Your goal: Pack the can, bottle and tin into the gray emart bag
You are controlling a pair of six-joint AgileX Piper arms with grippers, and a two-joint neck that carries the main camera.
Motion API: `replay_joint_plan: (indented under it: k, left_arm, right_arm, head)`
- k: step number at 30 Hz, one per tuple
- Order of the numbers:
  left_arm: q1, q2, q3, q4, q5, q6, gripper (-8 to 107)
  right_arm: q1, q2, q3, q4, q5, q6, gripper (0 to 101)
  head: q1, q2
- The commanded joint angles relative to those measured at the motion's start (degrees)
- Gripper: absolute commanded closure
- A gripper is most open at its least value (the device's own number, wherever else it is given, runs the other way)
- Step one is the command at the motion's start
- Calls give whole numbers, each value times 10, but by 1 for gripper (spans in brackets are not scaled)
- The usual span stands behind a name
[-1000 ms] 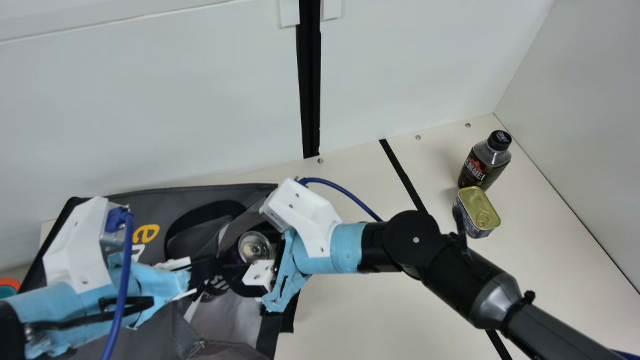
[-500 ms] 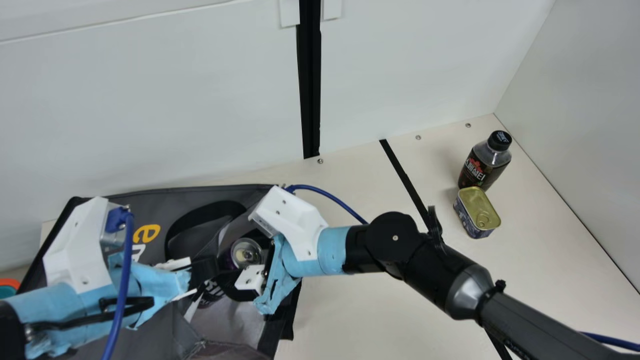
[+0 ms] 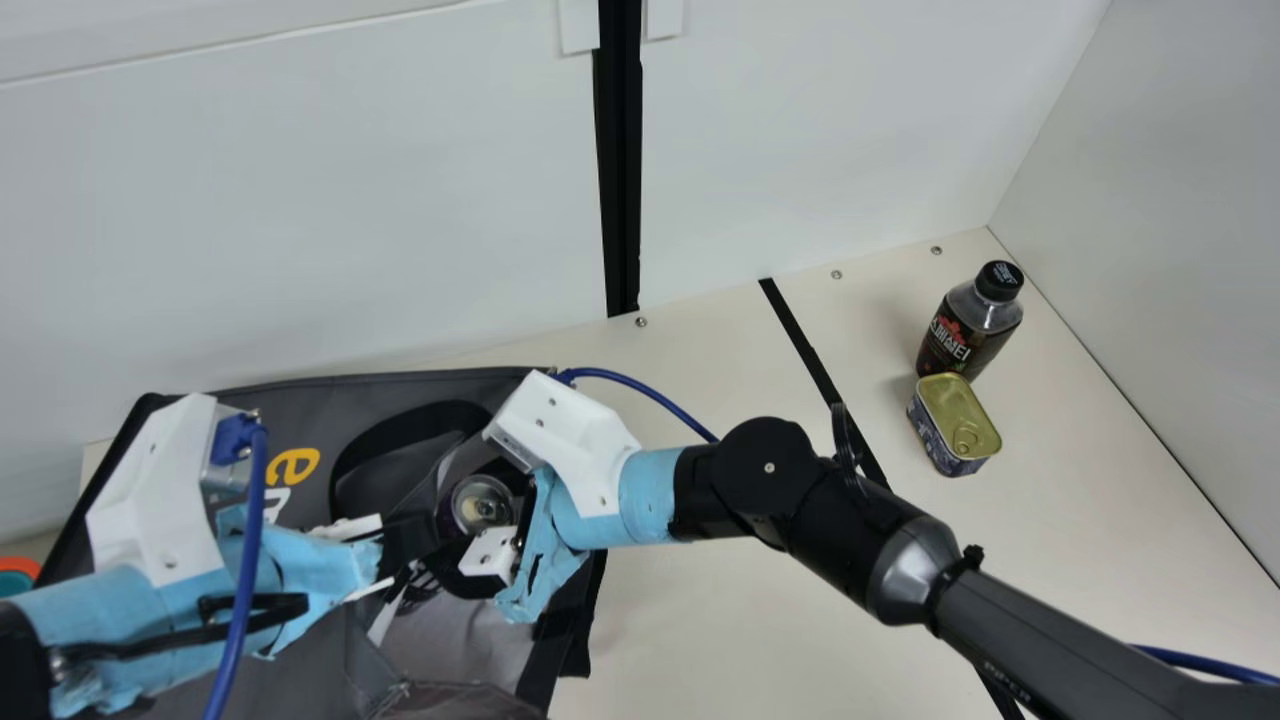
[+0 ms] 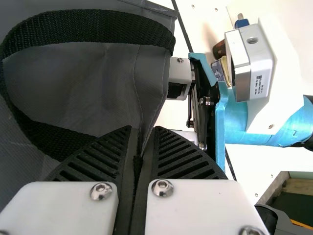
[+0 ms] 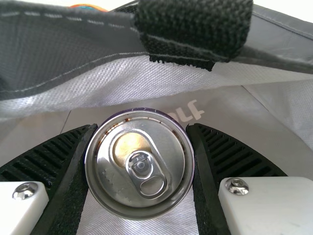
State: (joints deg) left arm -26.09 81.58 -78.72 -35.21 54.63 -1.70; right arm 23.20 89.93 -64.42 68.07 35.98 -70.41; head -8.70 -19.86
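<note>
The gray bag (image 3: pixel 330 400) lies with its mouth spread at the main view's lower left. My left gripper (image 3: pixel 415 540) is at the bag's edge; in the left wrist view my left gripper (image 4: pixel 139 161) is shut on the gray fabric (image 4: pixel 98 88) below a black strap. My right gripper (image 3: pixel 485 525) is over the bag's mouth, and the can (image 3: pixel 483 503) stands between its fingers. In the right wrist view my right gripper (image 5: pixel 142 166) is shut on the can (image 5: pixel 139 164), lid toward the camera, bag lining beyond. The bottle (image 3: pixel 970 325) and the tin (image 3: pixel 953 423) stand on the right.
The cream table (image 3: pixel 700 620) stretches between the bag and the tin, crossed by a black strip (image 3: pixel 805 345). White walls (image 3: pixel 850 130) rise behind and at the right. An orange-rimmed object (image 3: pixel 18 572) sits at the far left edge. My right arm spans the table's lower right.
My right gripper has moved a little left with the can, farther over the bag's mouth. The left arm, bottle and tin have kept their places.
</note>
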Motion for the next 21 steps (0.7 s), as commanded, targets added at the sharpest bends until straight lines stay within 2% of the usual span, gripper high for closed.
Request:
replay_joint_plan:
  k: [1,13,21]
  left_arm:
    - [0,0,0,0,0,0,89]
    - [0,0,0,0,0,0,89]
    - [0,0,0,0,0,0,89]
  right_arm:
    - [-1,0,0,-4,1,4,51]
    - [-4,-6,-3,-22,0,22,11]
    - [-8,-17,-3,-38,-2,37,10]
  head:
    - [-13,-1]
    - [-13,-1]
    - [-13,-1]
